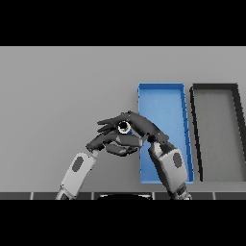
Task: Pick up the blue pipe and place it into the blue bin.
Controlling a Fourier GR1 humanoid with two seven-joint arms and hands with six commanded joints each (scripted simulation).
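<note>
Head view: both arms come up from the lower edge and meet just left of the blue bin (163, 103). The right hand (141, 126) reaches leftward, its fingers curled over the blue pipe (124, 127), of which only a round open end shows between the fingers. The left hand (113, 143) lies just under it with fingers bent; whether it grips anything I cannot tell. The bin's left wall stands just beside the hands. A black bin (216, 129) sits beside the blue one, on its right. The grey tabletop (57, 96) spreads wide to the left.
</note>
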